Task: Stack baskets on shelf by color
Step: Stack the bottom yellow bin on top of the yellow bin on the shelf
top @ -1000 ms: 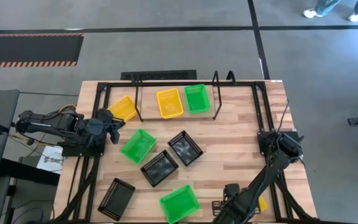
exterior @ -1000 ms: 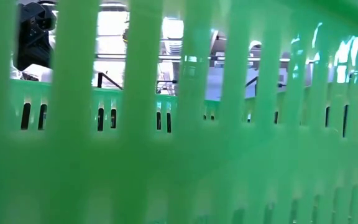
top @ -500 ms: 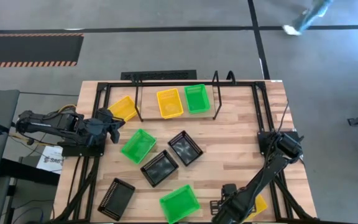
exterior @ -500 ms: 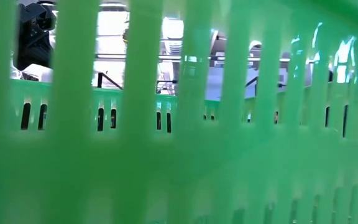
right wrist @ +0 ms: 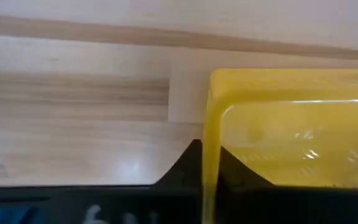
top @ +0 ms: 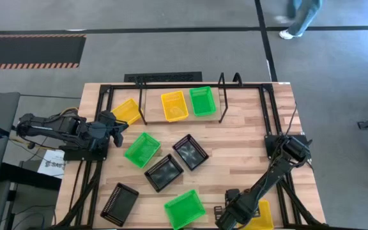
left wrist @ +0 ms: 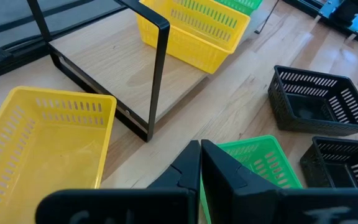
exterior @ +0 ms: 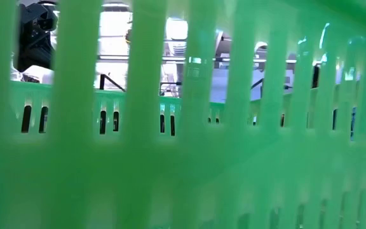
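Observation:
My right gripper (top: 235, 214) (right wrist: 207, 155) is down at the near right of the table, shut on a yellow basket (top: 261, 214). My left gripper (top: 115, 124) (left wrist: 201, 149) waits shut at the table's left, above a green basket (left wrist: 260, 162). The shelf (top: 171, 86) at the far side carries a yellow basket (top: 174, 105) and a green basket (top: 202, 101) on its board. Another yellow basket (top: 126, 112) sits on the table by the shelf's left end. A green basket (top: 141, 149), three black ones (top: 190, 151) (top: 163, 172) (top: 119, 203) and a green one (top: 184, 209) rest on the table. My right gripper has the yellow basket's side wall (right wrist: 207, 124) between its two fingers, one finger (right wrist: 188, 163) outside the basket and one (right wrist: 235, 169) inside. The fingers come from above, pointing steeply down over the rim. The basket's bottom sits on the table.
A green basket's slotted wall (exterior: 183, 159) stands right before the low camera and blocks most of that view. The black frame (top: 270, 115) runs around the table. A person walks on the floor beyond the far edge (top: 299, 16).
My right gripper has sunk toward the near edge, down onto the yellow basket at the near right. More of that basket shows beside the arm now. The left arm has kept still.

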`<state>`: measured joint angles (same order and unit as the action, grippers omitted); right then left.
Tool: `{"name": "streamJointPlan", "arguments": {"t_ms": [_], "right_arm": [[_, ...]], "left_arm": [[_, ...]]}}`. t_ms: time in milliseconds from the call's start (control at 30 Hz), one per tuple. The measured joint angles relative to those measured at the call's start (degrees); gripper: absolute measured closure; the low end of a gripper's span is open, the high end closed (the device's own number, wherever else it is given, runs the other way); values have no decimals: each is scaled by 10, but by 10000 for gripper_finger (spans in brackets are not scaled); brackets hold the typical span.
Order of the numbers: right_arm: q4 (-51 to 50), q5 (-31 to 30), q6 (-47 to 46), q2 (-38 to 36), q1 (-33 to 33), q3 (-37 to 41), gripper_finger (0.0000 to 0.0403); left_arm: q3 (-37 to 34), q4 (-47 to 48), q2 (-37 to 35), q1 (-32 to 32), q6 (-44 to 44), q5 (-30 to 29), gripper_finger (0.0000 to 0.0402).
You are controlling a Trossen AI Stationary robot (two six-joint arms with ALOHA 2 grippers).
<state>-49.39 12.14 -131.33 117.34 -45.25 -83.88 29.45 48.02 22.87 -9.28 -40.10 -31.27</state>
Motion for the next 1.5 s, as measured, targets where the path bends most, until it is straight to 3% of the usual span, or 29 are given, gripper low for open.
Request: {"name": "streamJointPlan", "arguments": {"t_ms": [200, 367, 567, 700, 800, 900, 1067, 1200, 1500], "right_arm": [[-46, -1, 116, -9, 55, -28, 397], [-206, -35, 259, -23, 134, -121, 399], [-380, -173, 467, -25, 235, -310, 400], [-403, -280, 630, -24, 308, -411, 400], [-390, -309, 778, -23, 369, -461, 401], [-338, -303, 935, -24, 435, -484, 401], [-215, -197, 1164, -21, 534, -491, 401], [-175, -123, 1280, -16, 588, -491, 401], [-192, -52, 1448, -17, 632, -491, 401]], "left_arm": [[0, 0, 0, 0, 0, 0, 401], [0, 0, 0, 0, 0, 3, 402], [0, 0, 0, 0, 5, 10, 401], [0, 0, 0, 0, 19, 10, 401], [0, 0, 0, 0, 25, 13, 401], [0, 1, 0, 0, 26, 28, 401], [0, 1, 0, 0, 14, 47, 401], [0, 1, 0, 0, -8, 55, 401], [0, 1, 0, 0, -64, 51, 401]]}}
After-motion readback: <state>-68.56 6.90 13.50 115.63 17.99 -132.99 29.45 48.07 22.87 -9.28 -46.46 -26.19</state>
